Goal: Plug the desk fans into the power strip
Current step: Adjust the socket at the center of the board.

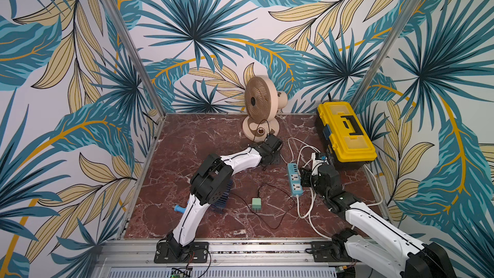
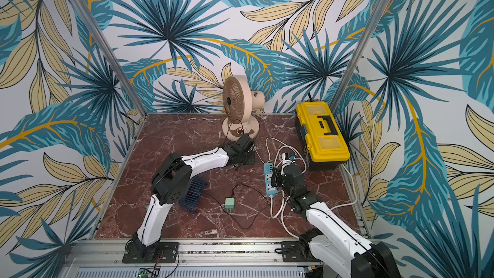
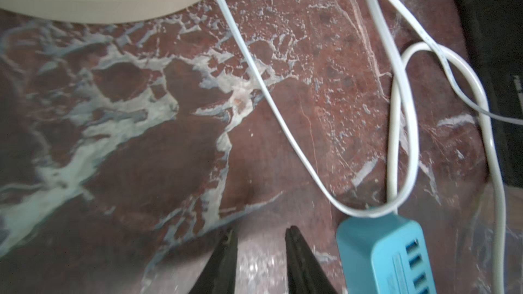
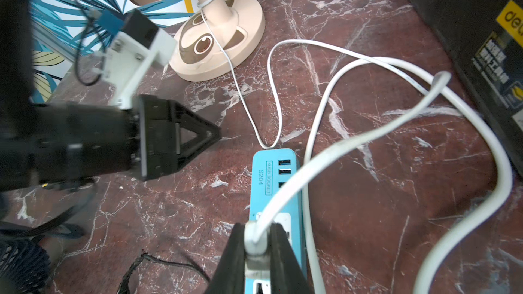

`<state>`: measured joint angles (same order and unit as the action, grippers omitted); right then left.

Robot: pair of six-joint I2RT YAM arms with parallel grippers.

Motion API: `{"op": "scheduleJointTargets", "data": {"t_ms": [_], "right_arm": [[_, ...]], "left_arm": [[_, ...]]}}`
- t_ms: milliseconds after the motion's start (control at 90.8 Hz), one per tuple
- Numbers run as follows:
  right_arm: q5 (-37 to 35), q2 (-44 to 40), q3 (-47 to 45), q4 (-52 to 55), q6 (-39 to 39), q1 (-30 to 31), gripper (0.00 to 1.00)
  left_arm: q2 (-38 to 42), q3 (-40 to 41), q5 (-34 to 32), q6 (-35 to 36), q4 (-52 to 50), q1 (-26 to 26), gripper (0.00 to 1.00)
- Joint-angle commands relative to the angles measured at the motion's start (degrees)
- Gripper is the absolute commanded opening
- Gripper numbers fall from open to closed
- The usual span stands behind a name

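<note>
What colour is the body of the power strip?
Light blue; the power strip shows best in the right wrist view.

My red marble tabletop (image 1: 187, 143) carries: desk fan (image 1: 260, 108), at the back; yellow toolbox (image 1: 346, 132), back right; power strip (image 1: 294, 180) with looping white cord (image 1: 302, 209); green adapter cube (image 1: 256, 204); black cable (image 1: 271, 228); dark-blue slatted grille (image 2: 192, 193).

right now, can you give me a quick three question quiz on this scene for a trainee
1. True or false: the left gripper holds a plug.
2. The right gripper is shut on: A) a screwdriver, B) a white plug, C) a cup?
3. What colour is the toolbox near the power strip?
Key: 1 false, it is open and empty; 2 B; 3 yellow.
</note>
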<state>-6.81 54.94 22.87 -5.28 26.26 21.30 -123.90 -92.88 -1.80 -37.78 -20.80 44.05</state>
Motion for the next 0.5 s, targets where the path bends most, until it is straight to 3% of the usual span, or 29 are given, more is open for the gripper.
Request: {"op": "scheduleJointTargets", "data": {"t_ms": [0, 220, 485], "right_arm": [[-1.1, 1.2, -2.3, -5.1, 1.8, -0.1, 0.0], [-0.6, 4.0, -6.4, -13.9, 1.9, 0.4, 0.0], [-2.4, 6.9, -7.0, -16.7, 0.9, 1.3, 0.0]], "left_arm": [[6.1, 4.4, 1.2, 1.1, 3.6, 0.1, 0.37], [13.7, 13.2, 2.5, 1.5, 7.6, 0.1, 0.38], [21.1, 21.8, 3.3, 1.4, 11.1, 0.2, 0.4]]}}
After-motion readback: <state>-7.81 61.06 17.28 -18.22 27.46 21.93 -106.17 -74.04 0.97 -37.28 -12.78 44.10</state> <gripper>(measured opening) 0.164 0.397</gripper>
